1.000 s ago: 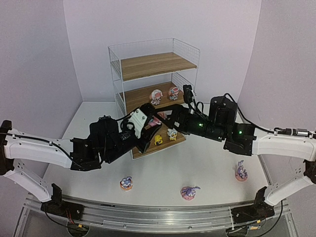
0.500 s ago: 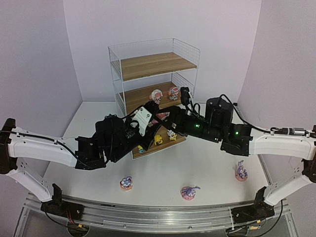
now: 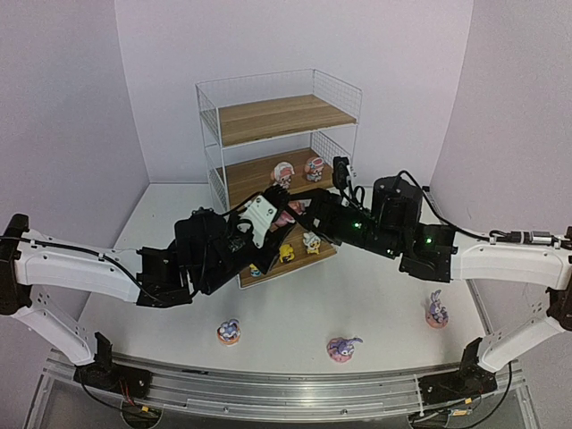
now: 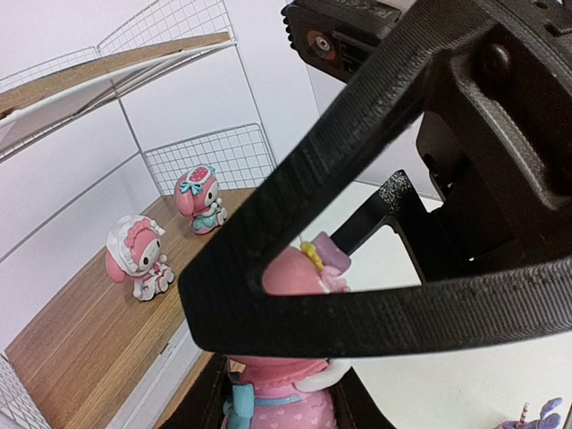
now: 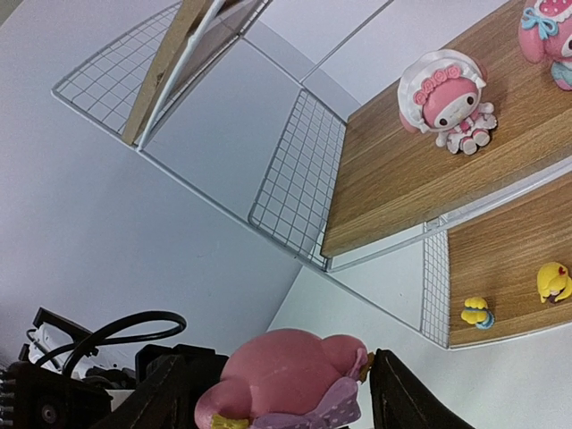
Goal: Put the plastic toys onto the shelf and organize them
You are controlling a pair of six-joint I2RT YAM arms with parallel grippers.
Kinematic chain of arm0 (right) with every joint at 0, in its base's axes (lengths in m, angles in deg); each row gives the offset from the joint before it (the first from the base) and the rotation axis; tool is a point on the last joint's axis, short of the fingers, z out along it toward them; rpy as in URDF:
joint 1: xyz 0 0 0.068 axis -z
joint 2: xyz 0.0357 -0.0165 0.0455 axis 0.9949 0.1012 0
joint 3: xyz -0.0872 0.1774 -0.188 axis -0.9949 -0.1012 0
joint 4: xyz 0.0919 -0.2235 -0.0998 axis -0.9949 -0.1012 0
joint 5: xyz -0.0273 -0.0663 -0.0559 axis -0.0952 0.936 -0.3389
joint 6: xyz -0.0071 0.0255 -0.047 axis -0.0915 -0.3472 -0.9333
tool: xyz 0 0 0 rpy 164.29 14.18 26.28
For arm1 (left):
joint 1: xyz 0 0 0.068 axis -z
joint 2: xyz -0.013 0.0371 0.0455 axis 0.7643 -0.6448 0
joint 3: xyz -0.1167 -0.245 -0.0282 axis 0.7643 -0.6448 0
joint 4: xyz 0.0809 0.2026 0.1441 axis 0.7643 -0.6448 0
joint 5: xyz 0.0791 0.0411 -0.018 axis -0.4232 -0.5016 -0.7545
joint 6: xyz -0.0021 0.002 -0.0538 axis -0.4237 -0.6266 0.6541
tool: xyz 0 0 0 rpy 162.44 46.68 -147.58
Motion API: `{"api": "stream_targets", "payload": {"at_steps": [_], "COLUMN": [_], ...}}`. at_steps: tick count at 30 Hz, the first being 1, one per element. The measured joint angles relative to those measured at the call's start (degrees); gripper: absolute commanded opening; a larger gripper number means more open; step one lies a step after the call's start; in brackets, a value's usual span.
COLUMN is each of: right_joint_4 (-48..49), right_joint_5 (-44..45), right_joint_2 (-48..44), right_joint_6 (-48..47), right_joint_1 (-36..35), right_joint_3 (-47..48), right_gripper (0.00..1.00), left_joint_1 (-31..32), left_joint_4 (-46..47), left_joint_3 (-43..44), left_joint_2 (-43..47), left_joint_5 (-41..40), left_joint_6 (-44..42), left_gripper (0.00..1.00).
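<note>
Likely handover: left fingers (image 4: 201, 407) clamp the pink-white figurine (image 5: 286, 380); right fingers (image 5: 407, 393) flank it, grip unclear; next, shelf (image 3: 259, 174) at twelve o'clock.

there are nine plastic toys (image 3: 314, 167) in all: three purple bunnies (image 3: 343, 348) on pink bases, three pink-white figurines (image 3: 282, 174) and three small yellow or white ones (image 3: 287, 253). there is one shelf (image 3: 338, 85), a white wire rack, and it carries three wooden boards (image 3: 281, 118). two robot arms (image 3: 71, 268) are in view.
</note>
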Motion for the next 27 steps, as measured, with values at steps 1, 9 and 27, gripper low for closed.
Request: {"api": "stream_targets", "payload": {"at_steps": [1, 9, 27], "right_joint_4": [-0.03, -1.22, -4.98], "right_joint_5": [-0.02, -0.72, -0.92], "right_joint_2": [0.0, 0.0, 0.04], "right_joint_6": [0.26, 1.39, 2.25], "right_joint_1": [0.0, 0.04, -0.58], "right_joint_3": [0.0, 0.19, 1.44], "right_gripper": [0.61, 0.63, 0.06], "left_joint_1": [0.03, 0.27, 0.28], "left_joint_4": [0.03, -0.36, -2.85], "left_joint_3": [0.05, 0.16, 0.65], "left_joint_2": [-0.05, -0.24, -0.21], "left_joint_5": [-0.13, -1.34, -1.88], "left_joint_6": [-0.05, -0.08, 0.27], "left_gripper": [0.0, 0.0, 0.64]}}
